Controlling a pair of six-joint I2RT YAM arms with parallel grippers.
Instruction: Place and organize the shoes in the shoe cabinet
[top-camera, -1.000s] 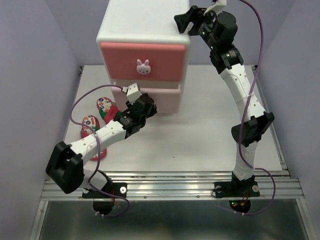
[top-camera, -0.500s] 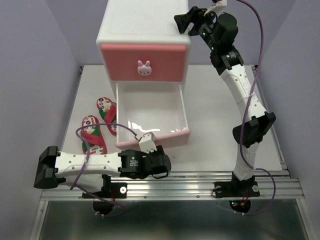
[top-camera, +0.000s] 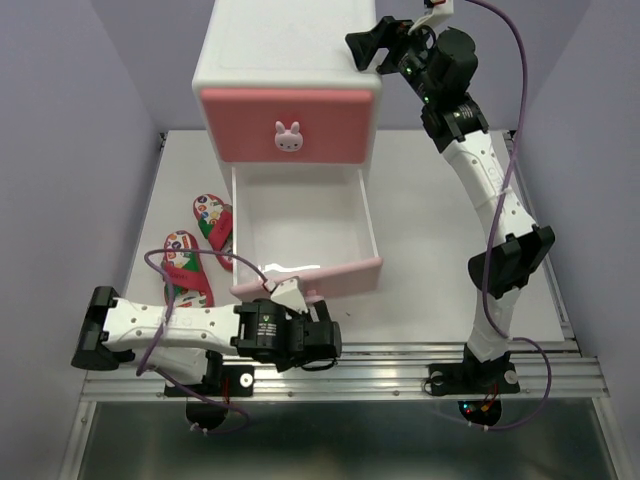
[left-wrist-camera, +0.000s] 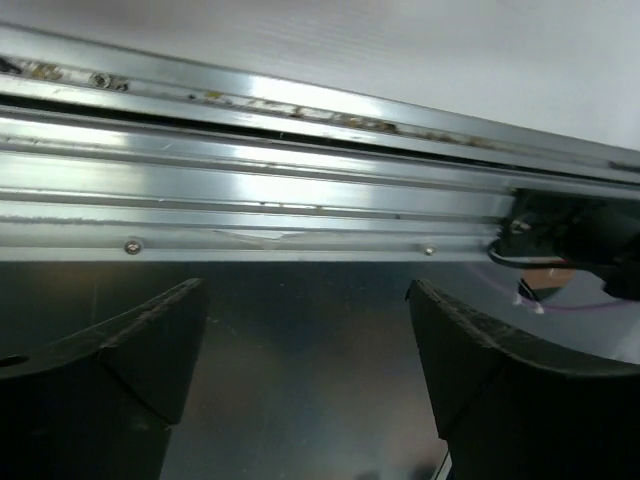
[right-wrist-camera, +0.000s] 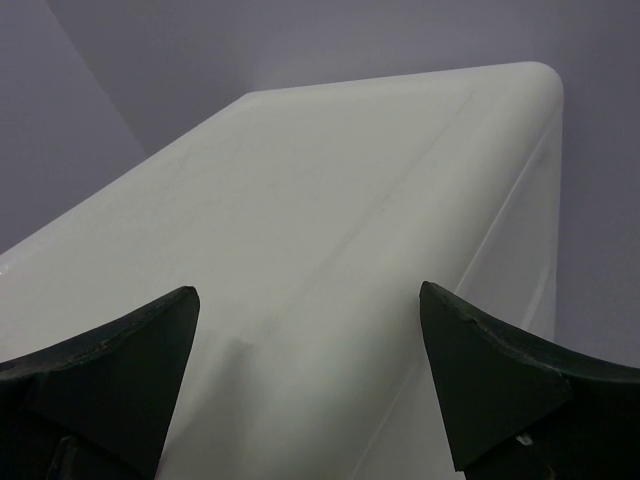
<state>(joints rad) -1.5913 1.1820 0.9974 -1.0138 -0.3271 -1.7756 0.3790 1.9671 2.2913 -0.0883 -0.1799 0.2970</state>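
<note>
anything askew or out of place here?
Lower drawer is pulled out, empty, and its pale pink front looks slanted rather than square to the cabinet. Red sandals lie loose to its left. No white sneakers in view.

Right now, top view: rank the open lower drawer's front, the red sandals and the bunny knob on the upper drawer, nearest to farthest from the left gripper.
From the left gripper:
1. lower drawer front, just beyond it.
2. red sandals, to its left on the table.
3. bunny knob, farthest back, on the upper drawer.
</note>
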